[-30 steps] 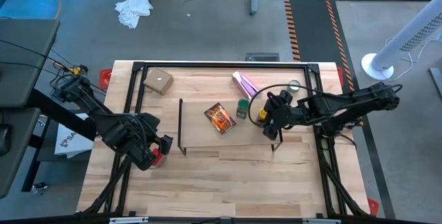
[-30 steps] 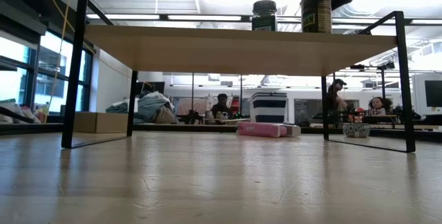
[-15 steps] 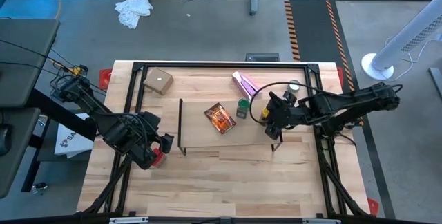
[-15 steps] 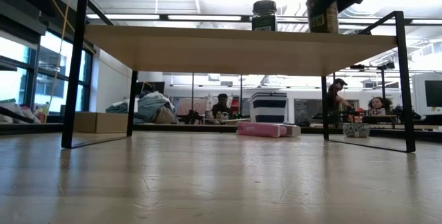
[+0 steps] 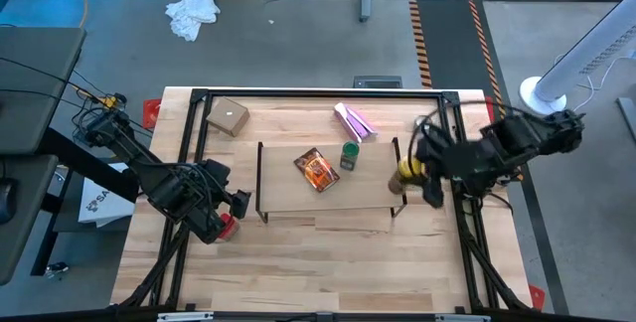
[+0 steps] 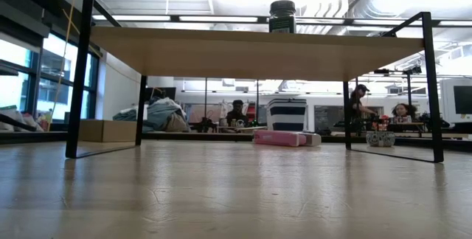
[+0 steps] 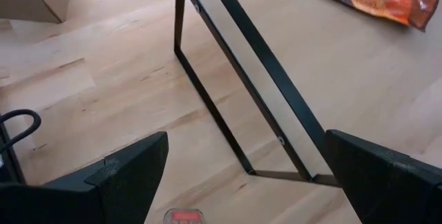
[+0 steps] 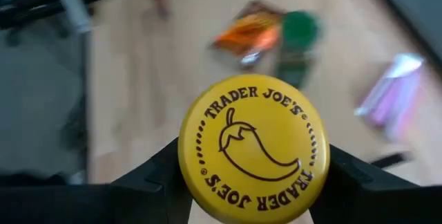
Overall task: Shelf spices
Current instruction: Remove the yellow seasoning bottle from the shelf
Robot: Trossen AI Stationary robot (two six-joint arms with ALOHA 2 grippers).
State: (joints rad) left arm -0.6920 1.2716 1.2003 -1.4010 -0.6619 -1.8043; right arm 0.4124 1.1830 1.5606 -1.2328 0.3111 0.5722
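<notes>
A wooden surface (image 5: pixel 328 247) carries the shelf (image 5: pixel 288 195), a long low rack with a light plank top and thin black frame legs. At the surface's far left corner sits a tan cardboard box (image 5: pixel 228 116); a pink-purple packet (image 5: pixel 353 121) lies behind the shelf. On the plank lie the flat orange-brown packet (image 5: pixel 316 169) and, just beside it, the upright green-lidded jar (image 5: pixel 349 155). The right gripper (image 5: pixel 422 173), off the shelf's right end, pinches the yellow jar (image 5: pixel 408 171), whose yellow lid (image 8: pixel 253 148) fills the right wrist view between the two dark fingers. The left gripper (image 5: pixel 225 219), near the shelf's left end, hangs with its fingers spread wide over the red boxy container (image 5: pixel 227 225), not touching it as far as the views show.
</notes>
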